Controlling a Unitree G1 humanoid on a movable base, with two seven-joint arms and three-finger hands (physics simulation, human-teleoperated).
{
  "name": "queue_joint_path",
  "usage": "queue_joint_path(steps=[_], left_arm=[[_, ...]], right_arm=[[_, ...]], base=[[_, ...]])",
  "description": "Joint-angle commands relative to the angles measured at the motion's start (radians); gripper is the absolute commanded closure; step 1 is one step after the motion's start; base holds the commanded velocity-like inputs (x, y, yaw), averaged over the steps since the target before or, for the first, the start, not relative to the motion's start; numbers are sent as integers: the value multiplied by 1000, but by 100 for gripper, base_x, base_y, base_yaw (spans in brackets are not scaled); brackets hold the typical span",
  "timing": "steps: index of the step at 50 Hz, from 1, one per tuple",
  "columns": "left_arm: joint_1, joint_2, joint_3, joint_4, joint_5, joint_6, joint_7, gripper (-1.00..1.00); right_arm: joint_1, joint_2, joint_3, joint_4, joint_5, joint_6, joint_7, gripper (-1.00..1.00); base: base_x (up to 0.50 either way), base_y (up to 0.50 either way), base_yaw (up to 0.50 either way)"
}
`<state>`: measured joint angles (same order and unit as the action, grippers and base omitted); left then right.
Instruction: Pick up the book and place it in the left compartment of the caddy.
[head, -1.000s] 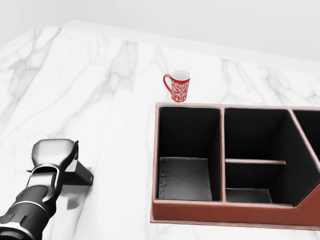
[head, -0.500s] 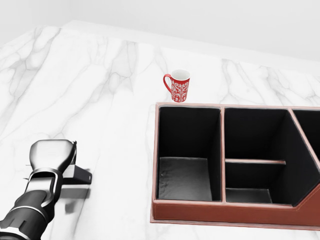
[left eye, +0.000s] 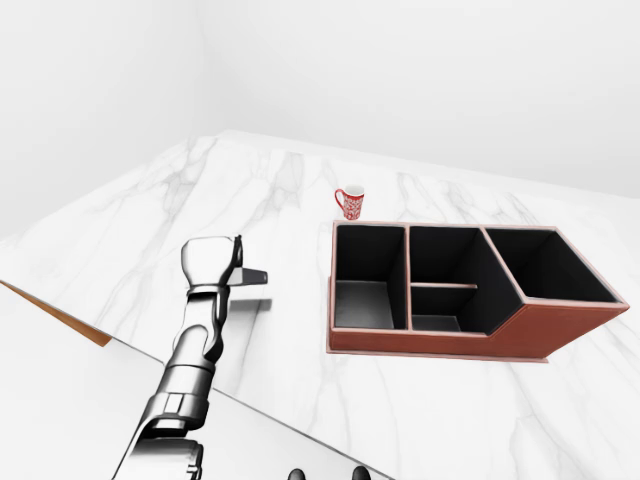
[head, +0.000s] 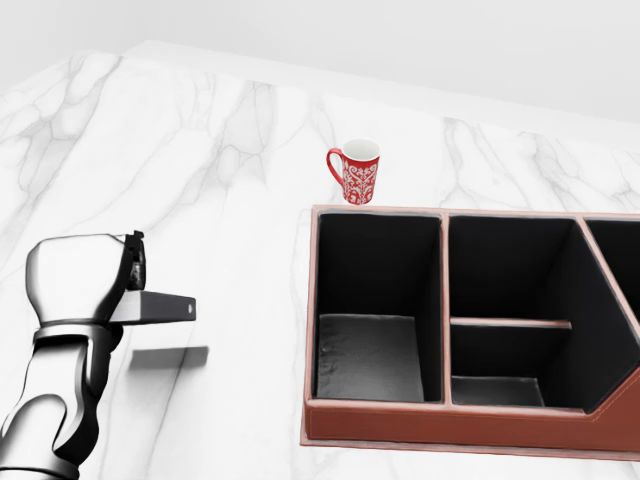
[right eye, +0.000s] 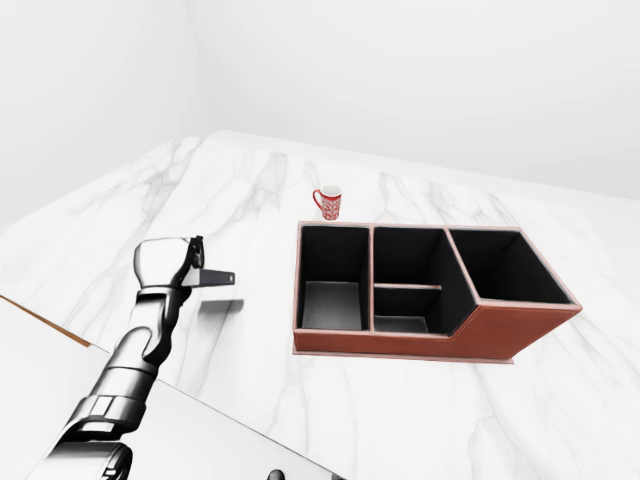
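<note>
At the left of the head view, the left hand (head: 85, 280) holds the book (head: 152, 307) clear of the marble surface (head: 200, 160), fingers closed on its left end; the thin grey book lies level, sticking out to the right, its shadow on the surface below. Well to the right sits the brown caddy (head: 450, 425), its left compartment (head: 372, 330) dark inside and apart from the book. Just above the caddy's upper left corner stands a red patterned mug (head: 357, 171), upright, handle to the left. No right hand shows in any view.
</note>
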<state>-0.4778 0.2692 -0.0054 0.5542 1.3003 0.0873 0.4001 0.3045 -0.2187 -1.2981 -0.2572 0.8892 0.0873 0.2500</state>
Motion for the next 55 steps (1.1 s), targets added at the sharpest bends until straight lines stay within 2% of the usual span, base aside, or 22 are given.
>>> queue_joint_path(steps=[1, 2, 3, 4, 6, 7, 9, 14, 18, 21, 22, 26, 35, 36, 47, 55], left_arm=[[81, -22, 20, -263, 60, 0, -54, 100], [105, -22, 8, -315, 94, 0, -76, 100], [115, -37, 21, -342, 67, -6, -109, 100], [117, -40, 20, -353, 101, 0, -112, 100], [138, -51, 30, -422, 98, 0, -148, 100], [144, -58, 30, -453, 135, 0, -170, 100], [150, -62, 31, -497, 126, 0, -202, 100], [206, -89, 13, -693, 209, 0, -295, 100], [253, -119, 1, -820, 247, -27, -346, 100], [261, -133, 6, -849, 248, -36, -359, 100], [283, -147, -10, -921, 275, -36, -399, 100], [306, -173, -23, -1010, 307, -56, -431, 100], [310, -211, -42, -1117, 336, -85, -503, 100], [306, -214, -43, -1118, 309, -95, -514, 100], [283, -249, -88, -1148, 364, -105, -567, 100], [221, -286, -121, -1205, 384, -118, -670, 100]], right_arm=[[1, 1, 0, -1, 0, 0, 1, -100], [0, 1, 1, 0, -2, 0, 1, -100], [-1, 1, 2, 0, -2, 0, 0, -100], [0, 1, 2, -1, -1, 0, -1, -100], [1, 1, 1, -4, 0, 0, -1, -100], [0, 1, 1, -1, -1, 0, 0, -100], [0, 0, 1, 0, 0, 0, 0, -100], [-2, 0, 1, 1, -1, 0, 0, -100], [3, 0, -2, -6, 5, 0, -3, -100], [2, 1, -3, -5, 3, 0, -1, -100], [1, 1, -2, -2, 2, 0, 2, -100], [0, 2, 1, 1, -2, 0, 3, -100], [0, 0, -7, -6, 5, 0, -2, -100], [2, 0, -9, -9, 9, 0, -2, -100], [3, 2, -3, -3, 5, 0, 3, -100], [2, 3, -2, -4, 4, 0, 2, -100]], base=[[0, 0, 0], [0, 0, 0], [0, 0, 0], [0, 0, 0], [0, 0, 0], [0, 0, 0], [0, 0, 0], [0, 0, 0], [0, 0, 0], [0, 0, 0], [0, 0, 0], [0, 0, 0], [0, 0, 0], [0, 0, 0], [0, 0, 0], [0, 0, 0]])
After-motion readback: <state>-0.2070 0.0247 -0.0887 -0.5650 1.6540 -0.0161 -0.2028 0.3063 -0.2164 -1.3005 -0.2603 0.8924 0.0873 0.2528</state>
